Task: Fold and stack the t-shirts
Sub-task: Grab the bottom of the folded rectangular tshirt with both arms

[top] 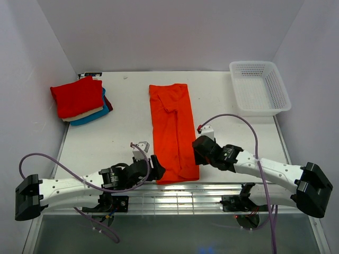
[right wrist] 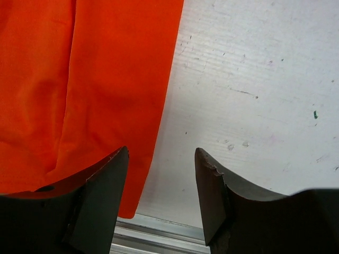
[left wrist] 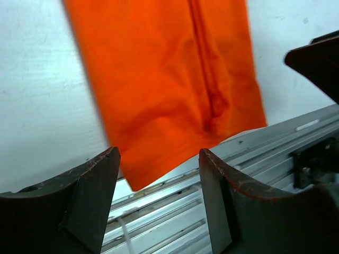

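The orange t-shirt (top: 172, 132) lies as a long narrow strip running away from you on the counter (top: 116, 137), its sleeves already turned in. Its near hem just overhangs the counter's edge onto the metal rail (left wrist: 175, 211).

Your left gripper (left wrist: 159, 152) hovers at the shirt's near-left corner and your right gripper (right wrist: 161, 151) sits at its right edge close to the near end. Both are well open and have hold of nothing.

The step looks like the crosswise fold, near hem carried to the far end. Set each gripper on its own corner of that hem and pinch through every layer, or the tucked sleeves will likely slide out. Lift both corners together and evenly, since the seam ridge near the shirt's right side may skew the fold.

The finished pile, red shirt (top: 78, 96) over cream (top: 79, 115) and teal (top: 92, 117), waits far left of the orange t-shirt.
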{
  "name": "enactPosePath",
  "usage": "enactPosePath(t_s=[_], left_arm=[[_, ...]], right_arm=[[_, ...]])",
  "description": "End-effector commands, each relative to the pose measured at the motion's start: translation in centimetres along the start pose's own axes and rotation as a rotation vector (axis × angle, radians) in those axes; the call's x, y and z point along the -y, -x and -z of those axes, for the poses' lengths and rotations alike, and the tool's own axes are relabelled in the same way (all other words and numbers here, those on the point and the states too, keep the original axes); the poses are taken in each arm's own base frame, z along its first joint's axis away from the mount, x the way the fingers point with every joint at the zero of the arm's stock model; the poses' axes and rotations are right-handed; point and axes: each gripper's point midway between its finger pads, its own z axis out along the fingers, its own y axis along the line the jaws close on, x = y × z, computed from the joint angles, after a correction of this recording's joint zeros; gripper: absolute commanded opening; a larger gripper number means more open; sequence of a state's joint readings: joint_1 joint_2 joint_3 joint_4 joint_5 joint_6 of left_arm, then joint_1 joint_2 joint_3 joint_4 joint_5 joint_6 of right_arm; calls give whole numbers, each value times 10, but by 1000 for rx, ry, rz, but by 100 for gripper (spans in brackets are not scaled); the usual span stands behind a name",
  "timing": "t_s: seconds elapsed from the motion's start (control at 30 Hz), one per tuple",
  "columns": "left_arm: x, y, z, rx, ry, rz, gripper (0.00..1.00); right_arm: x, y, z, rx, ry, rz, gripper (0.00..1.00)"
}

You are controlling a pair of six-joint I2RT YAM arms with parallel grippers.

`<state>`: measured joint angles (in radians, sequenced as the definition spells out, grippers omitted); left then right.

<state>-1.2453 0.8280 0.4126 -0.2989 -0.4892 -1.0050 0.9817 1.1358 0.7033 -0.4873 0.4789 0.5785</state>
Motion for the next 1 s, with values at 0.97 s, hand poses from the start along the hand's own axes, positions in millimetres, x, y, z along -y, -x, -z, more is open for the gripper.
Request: enactPosePath(t_s=[0.97], left_arm=[[-62,-73,-13,-168,226,83,69]], right_arm=[[-34,-71,7,-99,-23,-61,58]])
